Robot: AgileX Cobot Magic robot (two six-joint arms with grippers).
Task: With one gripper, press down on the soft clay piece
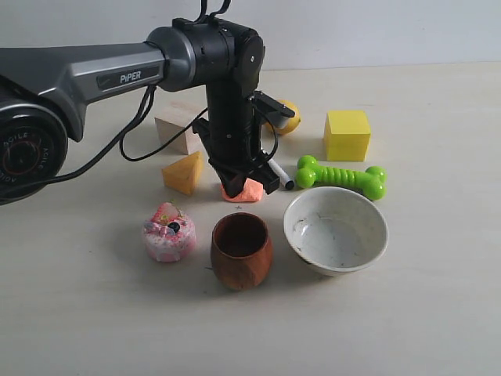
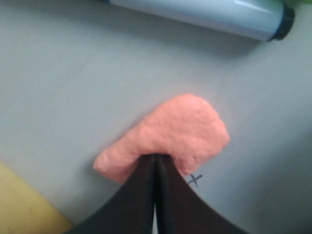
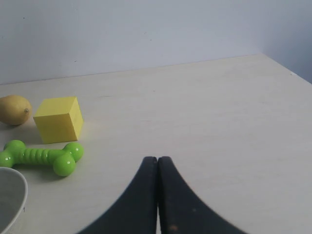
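**Left gripper on the clay**

My left gripper, fingers pressed together, touches the soft clay piece, which lies on the table between the orange wedge and the marker. My right gripper has its fingers likewise together.
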